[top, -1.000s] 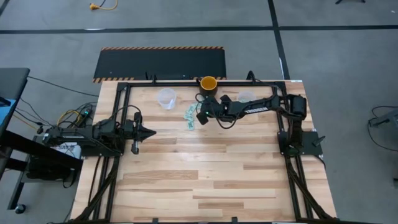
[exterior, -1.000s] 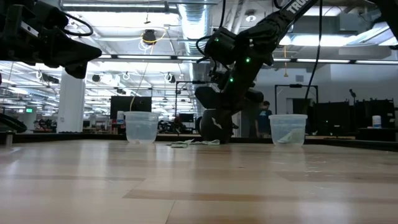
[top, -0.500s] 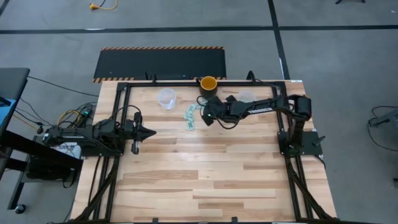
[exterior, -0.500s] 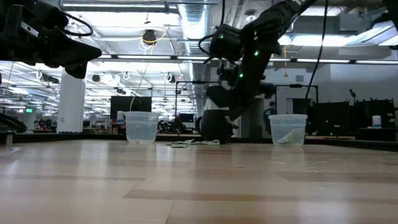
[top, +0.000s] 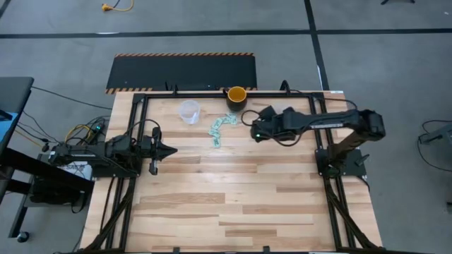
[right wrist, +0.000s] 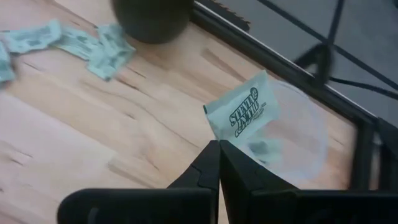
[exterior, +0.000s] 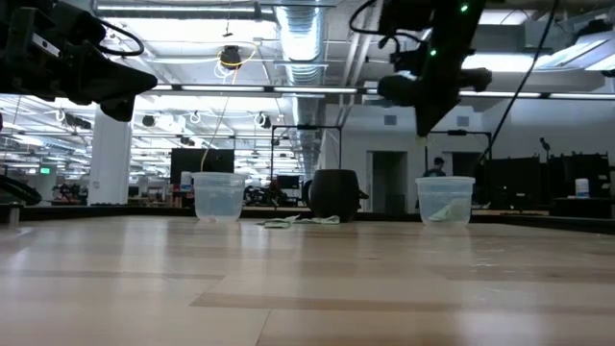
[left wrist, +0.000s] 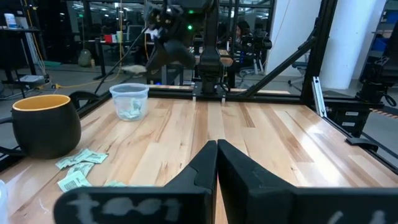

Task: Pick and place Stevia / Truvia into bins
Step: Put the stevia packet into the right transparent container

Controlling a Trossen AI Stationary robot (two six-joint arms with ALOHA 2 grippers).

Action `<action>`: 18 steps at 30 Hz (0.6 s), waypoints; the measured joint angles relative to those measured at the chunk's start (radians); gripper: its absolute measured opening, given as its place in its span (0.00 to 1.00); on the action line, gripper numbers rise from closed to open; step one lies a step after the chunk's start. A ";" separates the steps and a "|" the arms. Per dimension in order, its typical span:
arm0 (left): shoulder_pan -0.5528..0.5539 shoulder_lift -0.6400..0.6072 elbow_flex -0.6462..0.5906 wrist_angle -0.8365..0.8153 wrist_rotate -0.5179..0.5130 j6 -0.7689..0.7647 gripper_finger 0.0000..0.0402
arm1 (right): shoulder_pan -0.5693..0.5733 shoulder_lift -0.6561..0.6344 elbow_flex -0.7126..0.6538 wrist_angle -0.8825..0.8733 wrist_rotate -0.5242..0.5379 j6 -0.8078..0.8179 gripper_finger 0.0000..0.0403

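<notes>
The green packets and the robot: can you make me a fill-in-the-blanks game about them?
1. The right tool is pinching one green ____.
2. It hangs above a clear ____ that already has packets inside.
3. The loose packets lie on the table beside the yellow ____.
4. The left tool is shut and holds ____.

Missing words: packet; cup; cup; nothing

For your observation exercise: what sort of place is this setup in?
Probably an industrial lab or open workshop: exposed ceiling ducts, a bare concrete floor, and a wooden table in a black frame carrying two robot arms.
</notes>
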 joint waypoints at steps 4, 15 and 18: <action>0.000 0.000 0.000 0.000 0.000 0.000 0.00 | -0.004 -0.047 0.000 -0.064 -0.005 0.016 0.00; 0.000 0.000 0.000 0.000 0.000 0.000 0.00 | -0.165 -0.047 0.000 -0.054 -0.271 -0.224 0.00; 0.000 0.000 0.000 0.000 0.000 0.000 0.00 | -0.212 -0.048 0.000 -0.034 -0.326 -0.271 0.00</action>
